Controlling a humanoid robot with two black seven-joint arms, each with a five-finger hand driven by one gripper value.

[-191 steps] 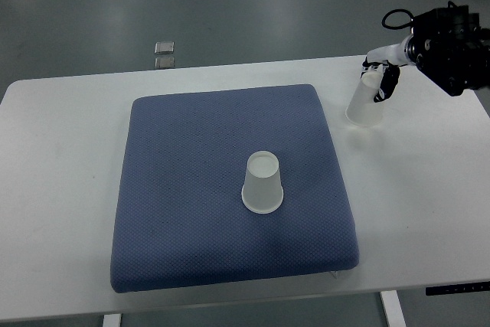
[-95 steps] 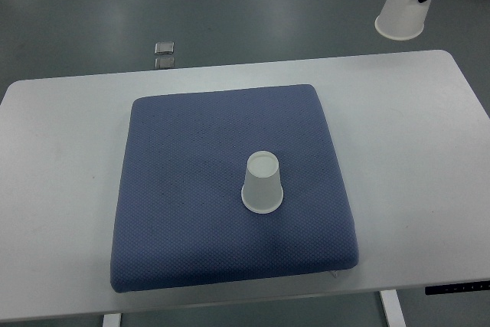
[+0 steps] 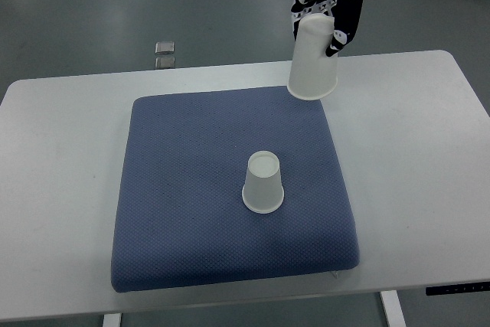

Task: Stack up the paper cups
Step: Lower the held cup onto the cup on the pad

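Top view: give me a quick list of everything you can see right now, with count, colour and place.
paper cups: 2, white, both mouth down; one stands on the pad right of its centre, the other is held in the air over the pad's far right corner
pad: 1, blue, textured, square, lying in the middle of the table
table: 1, white, fills most of the picture
small square objects: 2, grey, on the floor beyond the table's far edge, left of centre
floor: grey, beyond the table
right hand: 1, white and black, at the top of the picture, fingers closed around the lifted cup
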